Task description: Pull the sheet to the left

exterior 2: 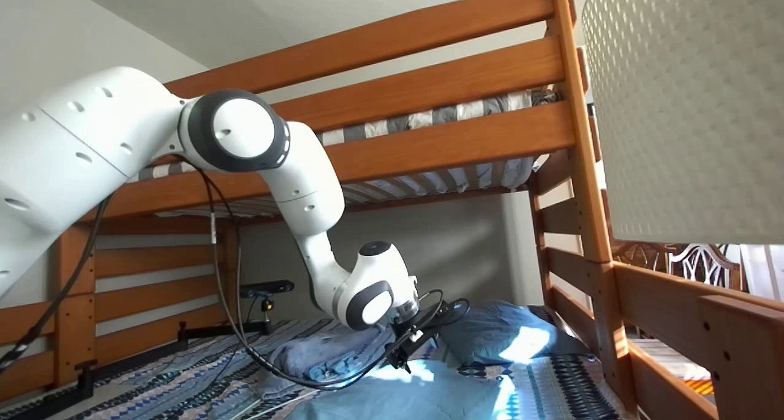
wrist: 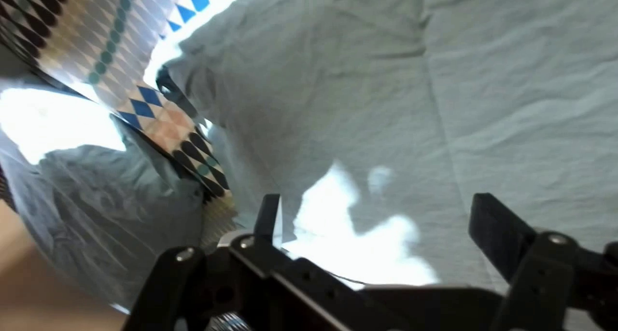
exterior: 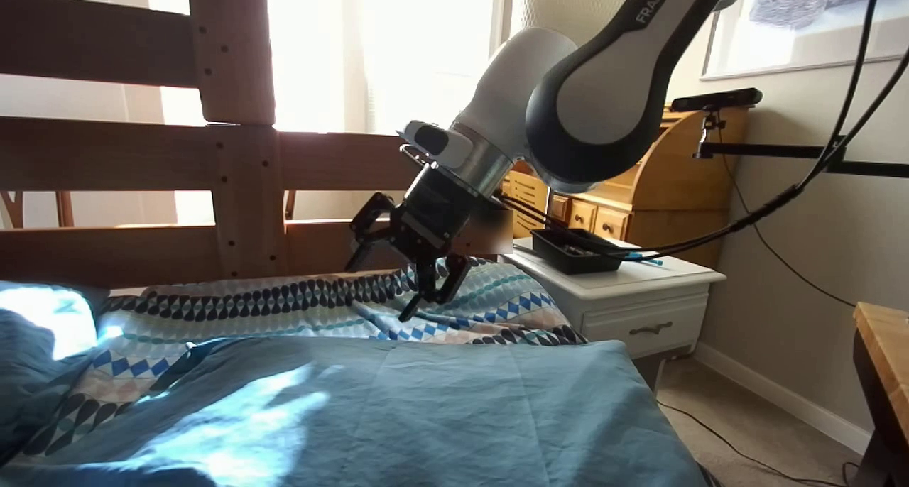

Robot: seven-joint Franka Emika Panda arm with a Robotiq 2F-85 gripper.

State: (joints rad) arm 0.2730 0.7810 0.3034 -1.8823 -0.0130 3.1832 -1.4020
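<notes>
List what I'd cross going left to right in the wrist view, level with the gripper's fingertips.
Pillow → patterned quilt → picture-left finger → sunlit patch on the sheet → picture-right finger. The sheet lies behind both fingers and on past the right one.

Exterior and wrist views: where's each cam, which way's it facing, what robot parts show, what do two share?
An exterior view: seems low over the bed, looking across the sheet to the nightstand; arm from top right, gripper.
An exterior view: seems close by the lampshade, facing the bunk bed; arm from the left edge down to the gripper.
Wrist view: looks down on the sheet past the gripper's two spread fingers.
Both exterior views share arm, gripper, sheet and pillow.
</notes>
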